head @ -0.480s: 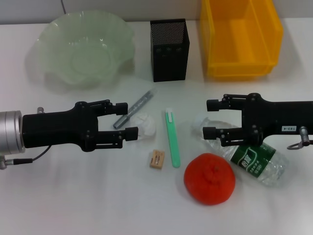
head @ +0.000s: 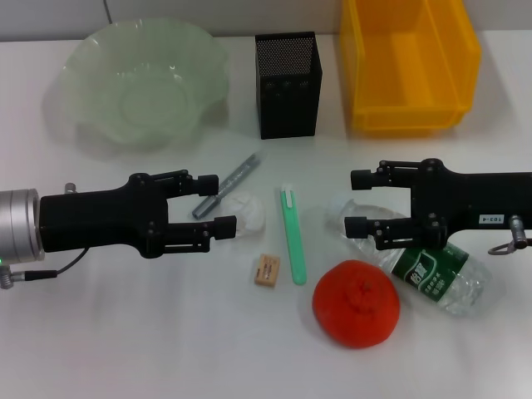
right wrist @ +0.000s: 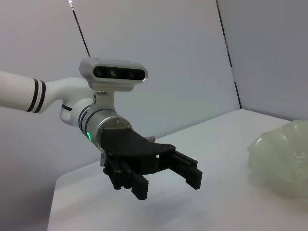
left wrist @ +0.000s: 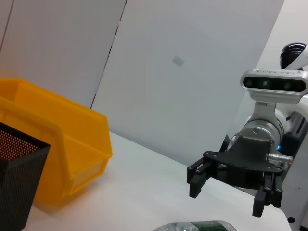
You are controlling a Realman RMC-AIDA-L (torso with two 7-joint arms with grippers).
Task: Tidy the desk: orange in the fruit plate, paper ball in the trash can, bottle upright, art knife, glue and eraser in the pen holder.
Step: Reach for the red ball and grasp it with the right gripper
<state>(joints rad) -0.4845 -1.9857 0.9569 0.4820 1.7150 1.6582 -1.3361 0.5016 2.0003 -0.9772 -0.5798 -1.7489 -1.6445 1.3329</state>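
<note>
Left pincer (head: pixel 218 204) and right pincer (head: pixel 356 201) hang open and empty mid-table, nothing yet tidied: orange (head: pixel 356 302) and lying bottle (head: pixel 416 264) nearer the front edge, paper ball (head: pixel 248 211) central.

Taking the black mesh pen holder (head: pixel 287 83) as landmark: the green fruit plate (head: pixel 143 83) stands to its left and the yellow trash can (head: pixel 409 66) to its right. Nearer lie a grey glue stick (head: pixel 228 184), a white paper ball (head: pixel 247 210), a green art knife (head: pixel 292 233), a tan eraser (head: pixel 267 270), an orange (head: pixel 356 302) and a clear bottle (head: pixel 424 270) on its side.
</note>
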